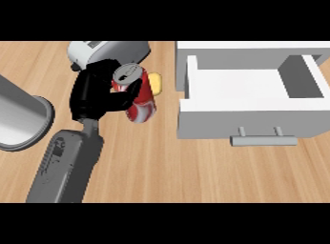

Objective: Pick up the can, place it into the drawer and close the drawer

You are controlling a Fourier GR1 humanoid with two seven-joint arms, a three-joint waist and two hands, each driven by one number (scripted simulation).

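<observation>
Open drawer (256,115), can (141,95) outside in left hand (97,95) fingers (126,91).

A light wooden counter (196,171) filled the whole view, seen from steeply above, its grain running front to back in pale tan streaks. No walls, floor or windows showed. The light was even and soft, with faint shadows falling just beside the things that stood on the wood. At the counter's left edge stood a large grey cylinder (9,112) with a flared round base, tilted in the view towards the upper left. Near the counter's far edge, left of the middle, sat a white and grey toaster (108,50), partly hidden. A small yellow object (156,83) lay just in front of the toaster.
</observation>
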